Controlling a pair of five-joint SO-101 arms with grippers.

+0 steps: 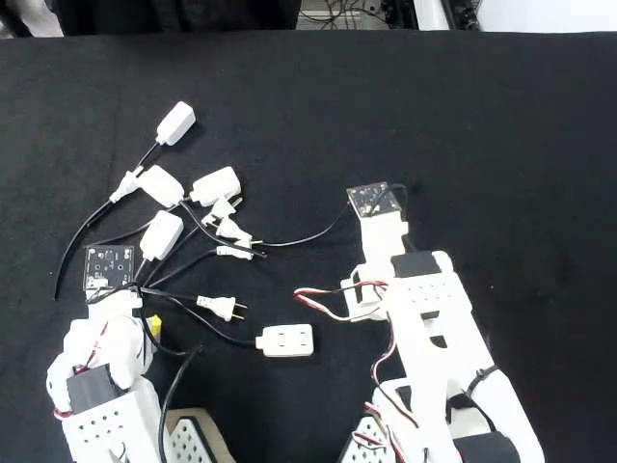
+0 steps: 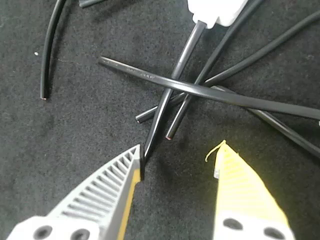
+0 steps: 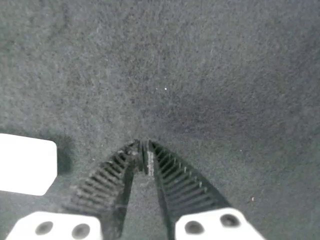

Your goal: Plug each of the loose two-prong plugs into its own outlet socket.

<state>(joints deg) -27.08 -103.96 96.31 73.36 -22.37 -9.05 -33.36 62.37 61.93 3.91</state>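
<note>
Left gripper (image 2: 180, 150) partly open, tips just short of crossed black cords (image 2: 210, 92). Right gripper (image 3: 145, 150) pressed together, empty, over black table (image 3: 200, 75), white block (image 3: 25, 165) beside it. High view: five white sockets (image 1: 286, 340) and at least four loose plugs (image 1: 220, 307), clustered ahead of left arm.

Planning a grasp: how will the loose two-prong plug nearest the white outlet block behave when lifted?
The plug looks small, so probably light. Its black cord looks thin and floppy and runs among other cords, so it may drag them. Its smooth white body might slip or twist in a grip.
</note>
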